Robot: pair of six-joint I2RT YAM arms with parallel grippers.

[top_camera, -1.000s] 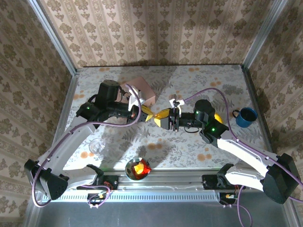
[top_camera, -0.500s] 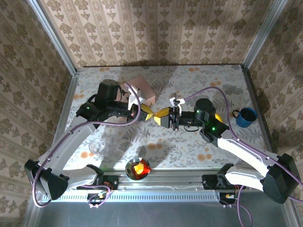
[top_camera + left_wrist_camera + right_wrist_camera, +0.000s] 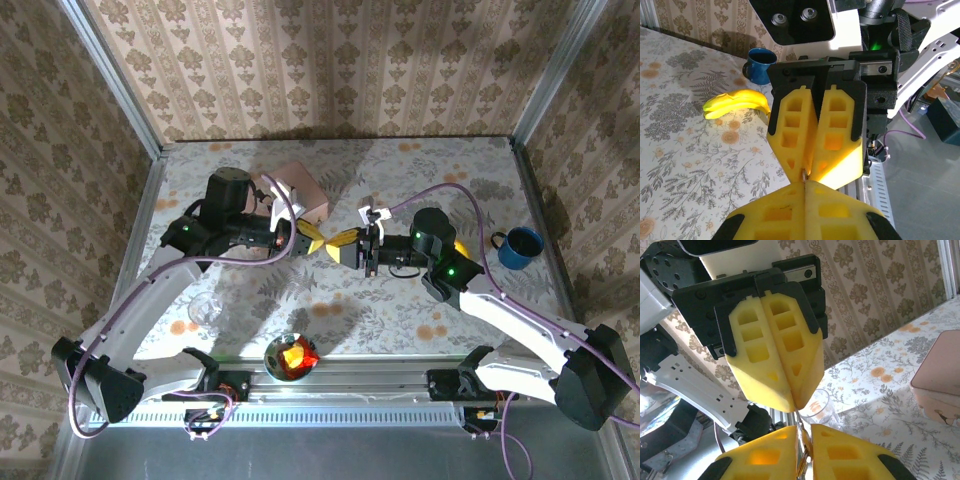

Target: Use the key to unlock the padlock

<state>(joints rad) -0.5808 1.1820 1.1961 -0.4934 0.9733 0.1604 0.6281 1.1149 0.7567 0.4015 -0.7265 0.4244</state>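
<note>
**Tip-to-tip over mid-table, both pinches tiny**

Left gripper [image 3: 318, 243] is clenched on a grey sliver, likely the key [image 3: 804, 174]. Right gripper [image 3: 336, 246] is clamped around a brass piece, likely the padlock [image 3: 801, 452]. Both are too small to be sure. The tips meet in the air above the table's [image 3: 420, 170] middle.

Risk: slight misalignment twists the key or pops either part out of the tips.

Room: box [image 3: 300, 192] sits just beyond the left wrist, toward the far-left corner. Mug [image 3: 518, 247] is at the right edge, well apart. There is bare table toward the far edge.

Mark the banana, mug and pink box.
banana [image 3: 737, 101], left wrist view, middle of its body
mug [image 3: 762, 72], left wrist view, outer wall
pink box [image 3: 305, 190], top view, top face
</note>
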